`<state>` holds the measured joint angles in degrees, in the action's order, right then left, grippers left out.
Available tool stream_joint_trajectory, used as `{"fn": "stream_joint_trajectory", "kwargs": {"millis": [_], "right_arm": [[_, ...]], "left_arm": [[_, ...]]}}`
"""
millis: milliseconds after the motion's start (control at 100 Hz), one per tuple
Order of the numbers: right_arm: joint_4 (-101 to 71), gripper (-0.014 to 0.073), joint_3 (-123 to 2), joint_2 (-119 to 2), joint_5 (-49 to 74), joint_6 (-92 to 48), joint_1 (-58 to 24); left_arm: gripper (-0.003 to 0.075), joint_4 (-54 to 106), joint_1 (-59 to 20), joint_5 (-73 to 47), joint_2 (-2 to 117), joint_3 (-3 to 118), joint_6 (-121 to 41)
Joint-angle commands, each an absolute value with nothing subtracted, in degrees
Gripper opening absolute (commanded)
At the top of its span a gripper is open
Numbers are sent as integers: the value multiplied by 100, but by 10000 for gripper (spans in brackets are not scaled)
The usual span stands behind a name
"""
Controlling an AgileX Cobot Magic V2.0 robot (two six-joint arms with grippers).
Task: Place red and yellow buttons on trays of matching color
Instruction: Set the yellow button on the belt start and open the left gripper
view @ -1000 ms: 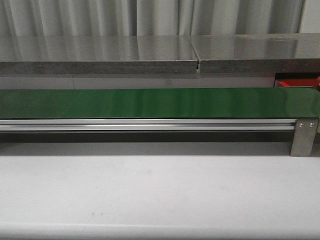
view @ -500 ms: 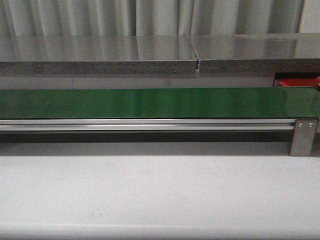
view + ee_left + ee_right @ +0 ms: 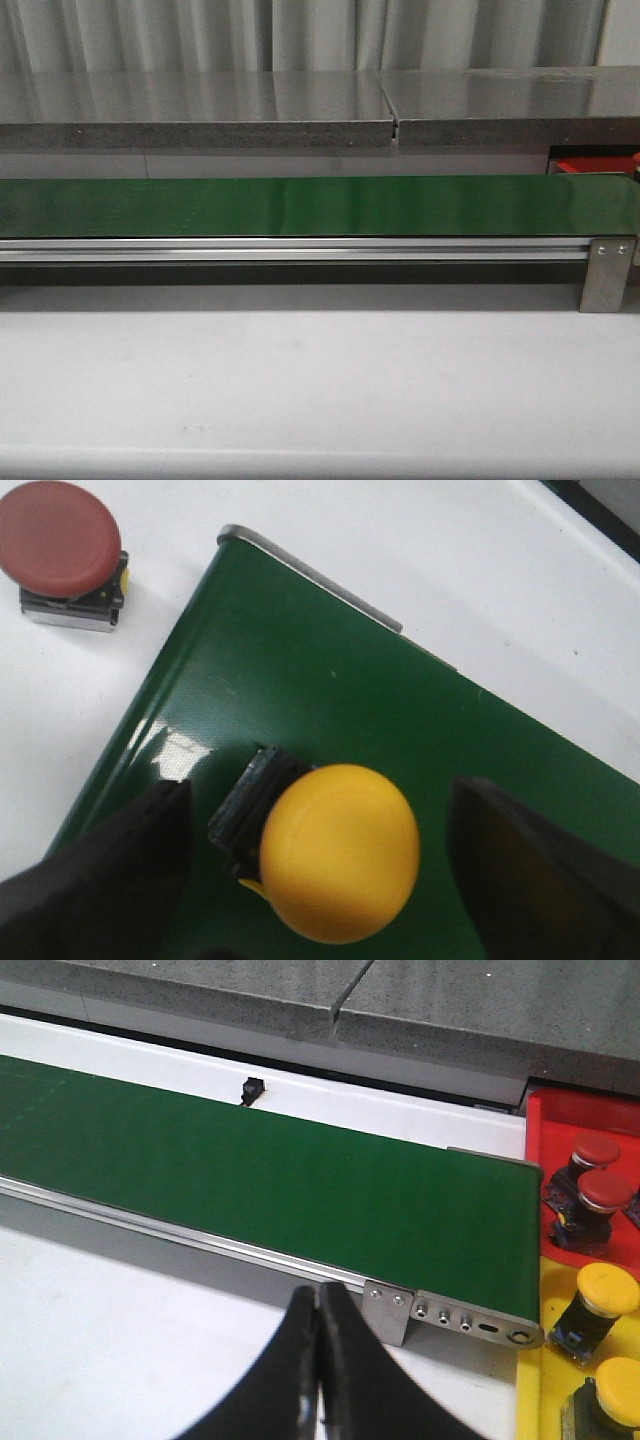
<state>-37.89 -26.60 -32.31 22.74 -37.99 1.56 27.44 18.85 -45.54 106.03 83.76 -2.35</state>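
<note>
**Left hand spread over a yellow button on the belt**

My left hand point(image 3: 318, 880) is wide apart, its two dark fingers point(image 3: 95, 880) standing on either side of a yellow button point(image 3: 340, 852) without touching it. That button lies tipped on the green conveyor belt point(image 3: 330, 690), its black base point(image 3: 250, 795) pointing toward the belt's end, where a thin metal edge point(image 3: 310, 575) runs along the corner. Just off the belt, on the white tabletop point(image 3: 400, 530), sits a red button point(image 3: 58, 538) on its grey and black base, well apart from my fingers.

My right hand point(image 3: 318, 1360) is pressed together with nothing between its fingers, hanging over the white tabletop on the near side of the belt. From its wrist view the green belt runs to a metal end bracket point(image 3: 455, 1318). Past that end are the trays: a red tray point(image 3: 585, 1120) farther back with two red buttons point(image 3: 595, 1170) in it, and a yellow tray point(image 3: 560, 1380) nearer with two yellow buttons point(image 3: 605, 1295) in it. A small black piece point(image 3: 251, 1089) stands on the white strip beyond the belt.

In the front view the belt point(image 3: 300, 205) stretches bare across the scene, a sliver of the red tray point(image 3: 590, 165) showing at the far right; neither hand appears there.
</note>
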Motion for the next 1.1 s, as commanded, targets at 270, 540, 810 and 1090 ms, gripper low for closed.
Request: {"fn": "stream_joint_trajectory", "kwargs": {"millis": [270,540,810,1090], "right_arm": [[-3844,-75,-2823,-3229,1969,-3826,167],[-3844,-75,-2823,-3229,1969,-3826,167],[-3844,-75,-2823,-3229,1969,-3826,167],[-3844,-75,-2823,-3229,1969,-3826,167]], "left_arm": [[584,3256,1942,-4290,10328,8936,-244],[584,3218,2539,-4237,10431,8936,-244],[584,3285,2864,-4176,11068,9093,-179],[584,3286,2864,-4087,11762,9601,125]]}}
